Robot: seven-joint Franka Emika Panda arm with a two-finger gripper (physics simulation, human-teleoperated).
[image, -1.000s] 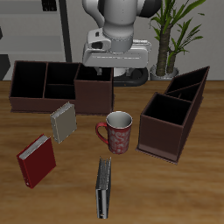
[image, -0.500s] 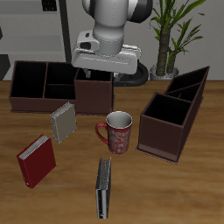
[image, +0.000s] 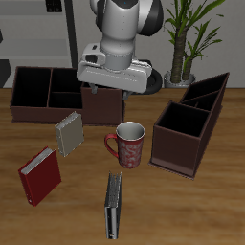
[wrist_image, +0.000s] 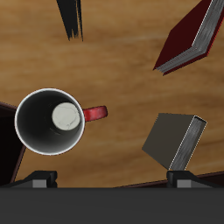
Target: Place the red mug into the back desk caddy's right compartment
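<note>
The red mug (image: 129,144) stands upright on the table, white inside, with its handle pointing toward the grey book; it also shows in the wrist view (wrist_image: 52,122). The back desk caddy (image: 38,110) is the long, low, dark box farther back. Its right compartment (image: 101,113) is the big square end cell, partly hidden behind my gripper. My gripper (image: 115,93) hangs above that end cell, behind and above the mug, open and empty; in the wrist view (wrist_image: 112,178) its fingertips (wrist_image: 42,178) are wide apart.
A shorter dark caddy with a slanted end (image: 191,124) stands beside the mug. A grey book (image: 69,134), a red book (image: 39,175) and a dark book (image: 114,204) lie nearer the front edge. A potted plant (image: 187,38) stands at the back.
The arm has come forward and down, bringing the gripper lower over the caddy's end cell and closer to the mug. The mug, the books and the caddies have not moved.
</note>
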